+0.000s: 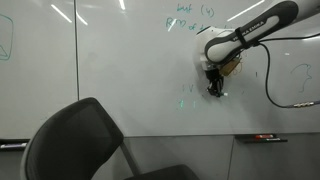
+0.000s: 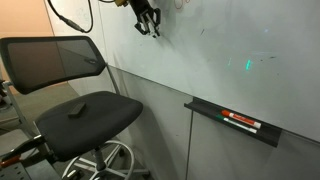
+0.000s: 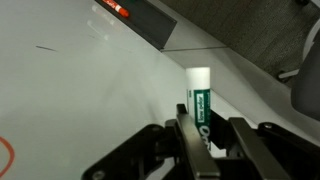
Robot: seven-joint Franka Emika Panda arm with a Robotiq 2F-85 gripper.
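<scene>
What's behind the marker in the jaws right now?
The whiteboard, plain white there. The gripper is shut on the marker; the jaws cover part of its barrel, and the gripper hides whether its tip touches the board.

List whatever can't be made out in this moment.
- Marker label: in the wrist view it is blurred, and its lower part is hidden by the gripper.
- Marker tip: in both exterior views the gripper hides it, so contact with the whiteboard cannot be told.
- Green writing: in an exterior view, too small and faint to read.
- Pens in the tray: too small to count.
- Arm: cut off by the frame edge.
</scene>
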